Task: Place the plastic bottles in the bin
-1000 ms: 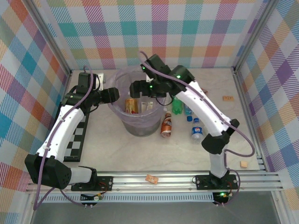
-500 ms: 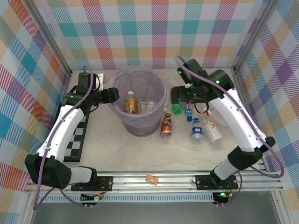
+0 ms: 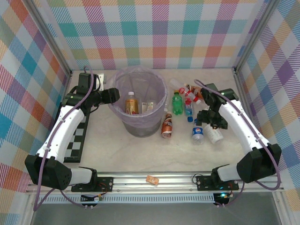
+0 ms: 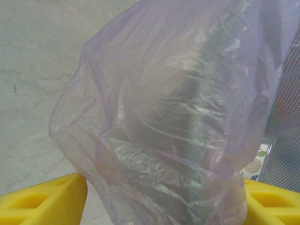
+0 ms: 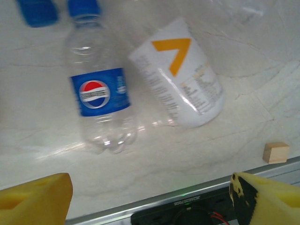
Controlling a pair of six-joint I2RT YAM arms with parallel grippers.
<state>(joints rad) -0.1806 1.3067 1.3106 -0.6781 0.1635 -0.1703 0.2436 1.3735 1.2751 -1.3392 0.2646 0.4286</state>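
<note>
1. Left pincer [image 4: 164, 192] is at the left rim of the bin [image 3: 139, 127], fingers spread with a bulge of the lilac bag [image 4: 178, 112] between them (can't tell if they're touching it).
2. An amber bottle [image 3: 131, 104] sits inside the bin.
3. On the desk [image 3: 117, 150] just right of the bin: a brown bottle [image 3: 167, 125] lying down and a green bottle [image 3: 177, 104] also lying down.
4. Right pincer [image 5: 150, 192] is spread wide with nothing in it, hovering above a Pepsi bottle [image 5: 99, 98] and a white-labelled bottle [image 5: 180, 89], which lie side by side.
</note>
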